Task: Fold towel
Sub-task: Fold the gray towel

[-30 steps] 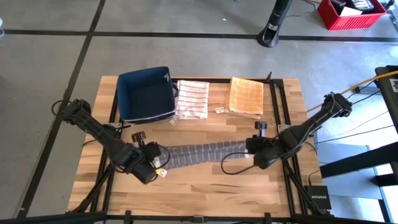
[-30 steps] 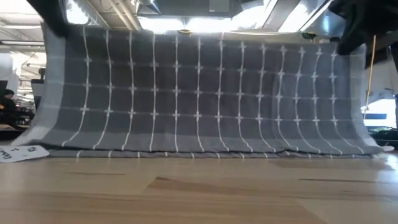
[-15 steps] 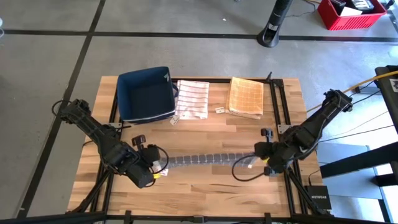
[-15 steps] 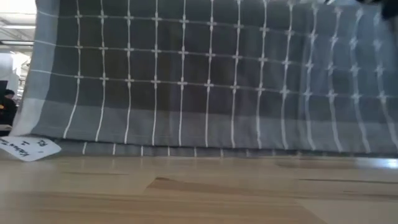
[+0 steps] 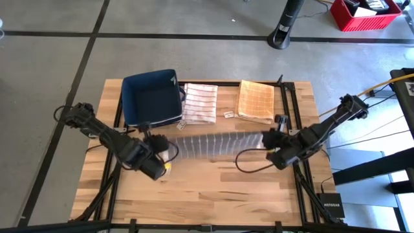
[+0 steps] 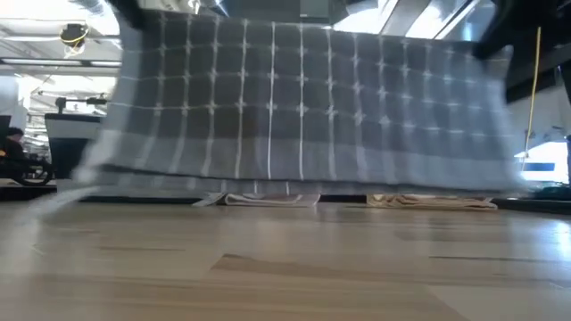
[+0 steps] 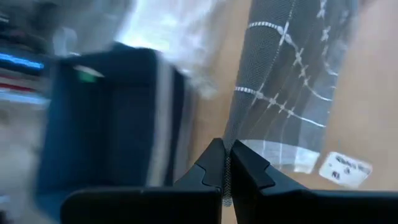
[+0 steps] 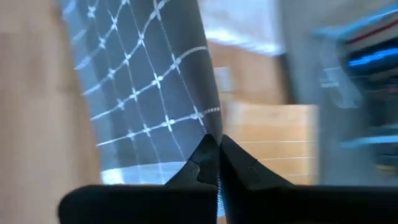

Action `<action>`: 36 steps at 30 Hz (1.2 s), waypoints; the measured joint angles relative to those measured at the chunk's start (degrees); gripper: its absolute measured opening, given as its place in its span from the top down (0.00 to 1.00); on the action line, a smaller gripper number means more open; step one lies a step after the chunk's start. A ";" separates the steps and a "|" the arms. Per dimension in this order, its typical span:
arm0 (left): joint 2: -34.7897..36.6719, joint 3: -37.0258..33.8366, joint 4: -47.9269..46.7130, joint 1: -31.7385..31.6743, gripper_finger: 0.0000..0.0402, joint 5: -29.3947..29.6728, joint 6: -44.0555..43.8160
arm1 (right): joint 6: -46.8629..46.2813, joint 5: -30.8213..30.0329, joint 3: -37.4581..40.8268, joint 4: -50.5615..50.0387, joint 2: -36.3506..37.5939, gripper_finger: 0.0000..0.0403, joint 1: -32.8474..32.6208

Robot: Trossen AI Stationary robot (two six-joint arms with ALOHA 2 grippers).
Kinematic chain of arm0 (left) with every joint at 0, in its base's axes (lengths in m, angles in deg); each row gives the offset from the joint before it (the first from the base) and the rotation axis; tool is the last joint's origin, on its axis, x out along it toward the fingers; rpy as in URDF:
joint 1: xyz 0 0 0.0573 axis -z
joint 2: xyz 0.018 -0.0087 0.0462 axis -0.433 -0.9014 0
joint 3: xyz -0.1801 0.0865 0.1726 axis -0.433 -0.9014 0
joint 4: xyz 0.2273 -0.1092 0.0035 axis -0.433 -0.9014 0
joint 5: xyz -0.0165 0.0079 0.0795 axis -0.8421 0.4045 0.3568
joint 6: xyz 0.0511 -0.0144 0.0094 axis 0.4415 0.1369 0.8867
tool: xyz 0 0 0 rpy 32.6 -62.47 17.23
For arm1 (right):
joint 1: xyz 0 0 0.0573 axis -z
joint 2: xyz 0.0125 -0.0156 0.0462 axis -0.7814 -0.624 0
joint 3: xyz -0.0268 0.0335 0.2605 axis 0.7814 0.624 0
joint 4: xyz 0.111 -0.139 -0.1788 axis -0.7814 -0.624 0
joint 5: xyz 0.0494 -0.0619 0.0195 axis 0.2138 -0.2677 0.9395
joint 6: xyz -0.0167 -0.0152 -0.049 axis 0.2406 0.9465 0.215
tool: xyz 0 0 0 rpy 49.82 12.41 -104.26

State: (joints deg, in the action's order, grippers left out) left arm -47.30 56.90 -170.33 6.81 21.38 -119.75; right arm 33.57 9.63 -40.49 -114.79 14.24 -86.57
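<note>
A grey towel with a white grid hangs spread between my two grippers above the middle of the table. In the low view the towel is a broad sheet, and its lower edge is off the wood. My left gripper is shut on the towel's left end. My right gripper is shut on its right end. A white tag hangs from the towel near the left gripper. My left gripper pinches the towel's upper left corner between its two shut fingers, which slant down from the table's near left. The towel hangs below, clear of the table. My right gripper pinches the upper right corner between its two shut fingers, which slant down from the near right. The top edge runs nearly straight between the two holds.
Along the far edge stand a dark blue bin, a folded striped white towel and a folded orange towel. Bare wood lies on the near side of the hanging towel.
Both grippers have risen and gone toward the table's far edge, after a short dip toward the near edge. The towel's lower edge, on the table a second ago, is now lifted clear, and the sheet has swung toward the far edge.
</note>
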 joint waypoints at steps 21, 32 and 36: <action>-32.83 -0.05 18.14 18.10 1.00 -8.99 -9.73 | -10.44 15.53 21.01 36.49 -13.56 1.00 -17.02; -33.22 0.59 14.72 19.58 0.91 -14.13 -15.76 | -16.00 25.01 19.27 36.36 -14.42 0.87 -17.40; -33.22 0.79 14.91 18.61 0.81 -19.48 -15.12 | -18.95 27.72 19.21 36.68 -14.43 0.76 -17.35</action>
State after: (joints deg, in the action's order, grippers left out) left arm -80.52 57.69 -155.42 25.42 1.90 -134.87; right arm 14.62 37.35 -21.29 -78.11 -0.19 -103.92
